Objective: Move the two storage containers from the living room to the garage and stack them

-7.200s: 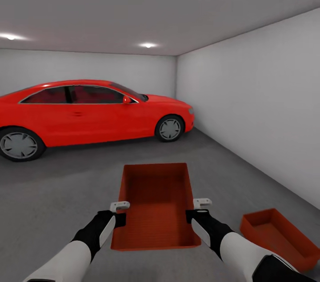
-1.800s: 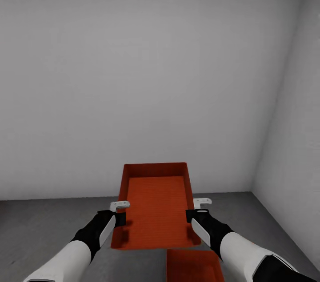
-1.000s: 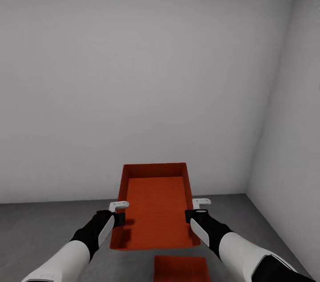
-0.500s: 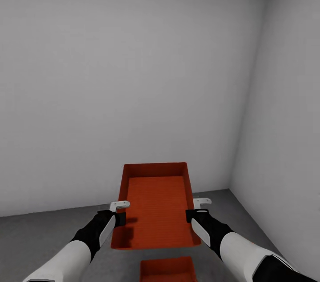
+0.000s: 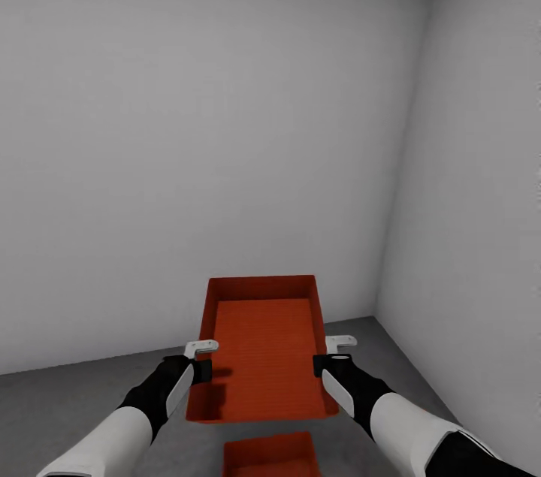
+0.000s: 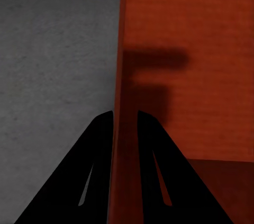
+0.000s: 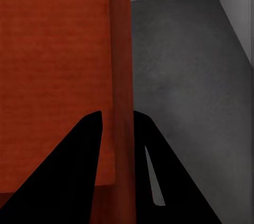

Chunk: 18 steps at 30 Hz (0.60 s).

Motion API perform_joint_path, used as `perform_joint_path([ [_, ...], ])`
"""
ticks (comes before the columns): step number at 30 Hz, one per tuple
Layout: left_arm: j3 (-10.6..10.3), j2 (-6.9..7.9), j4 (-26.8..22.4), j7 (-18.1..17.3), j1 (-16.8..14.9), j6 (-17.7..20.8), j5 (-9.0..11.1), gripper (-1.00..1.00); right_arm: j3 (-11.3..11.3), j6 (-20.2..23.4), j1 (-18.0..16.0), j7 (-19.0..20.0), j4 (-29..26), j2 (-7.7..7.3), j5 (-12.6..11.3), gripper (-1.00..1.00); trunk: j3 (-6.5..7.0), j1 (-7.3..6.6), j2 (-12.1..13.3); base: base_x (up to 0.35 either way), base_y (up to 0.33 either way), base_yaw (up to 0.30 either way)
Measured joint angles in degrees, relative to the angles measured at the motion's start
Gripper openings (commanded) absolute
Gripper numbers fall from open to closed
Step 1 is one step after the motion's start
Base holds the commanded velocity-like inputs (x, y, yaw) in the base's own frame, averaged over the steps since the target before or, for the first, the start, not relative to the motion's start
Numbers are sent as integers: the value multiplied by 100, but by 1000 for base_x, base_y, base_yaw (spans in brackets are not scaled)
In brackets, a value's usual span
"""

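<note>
I hold an orange-red storage container [image 5: 263, 357] in the air in front of me, open side up. My left gripper [image 5: 201, 366] is shut on its left wall [image 6: 119, 75], one finger on each side of it. My right gripper [image 5: 324, 361] is shut on its right wall [image 7: 121, 75] in the same way. A second storage container [image 5: 270, 454] sits on the dark grey floor [image 5: 90, 394] below the held one, cut off by the lower edge of the head view. I am in the garage, facing a corner.
A plain grey-white wall [image 5: 188, 146] stands straight ahead. A second wall [image 5: 481, 199] runs along the right and meets it in a corner [image 5: 402, 184]. Bare concrete floor [image 7: 185, 86] shows beside the held container.
The head view has swung right, so the wall corner and the container on the floor have shifted left in the picture. My grip on the held container is unchanged.
</note>
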Motion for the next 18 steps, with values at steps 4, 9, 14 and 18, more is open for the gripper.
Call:
perform_joint_path([
  [4,0,0,0,1,0,2,1,-100,-2,2,0,0,0,0,1,-100,0,0,0,0,-276,0],
  [9,1,-17,-1,20,0,-24,-7,-100,7,-27,0,17,0,-15,-3,-100,0,0,0,0,-240,0],
  [14,2,-62,-3,84,0,-45,-2,-100,0,-48,0,87,1,-59,5,-100,0,0,-1,0,-61,120],
  [18,-5,-58,-3,81,0,-48,4,-100,0,-51,1,80,1,-56,6,-100,0,0,-1,0,-7,250],
])
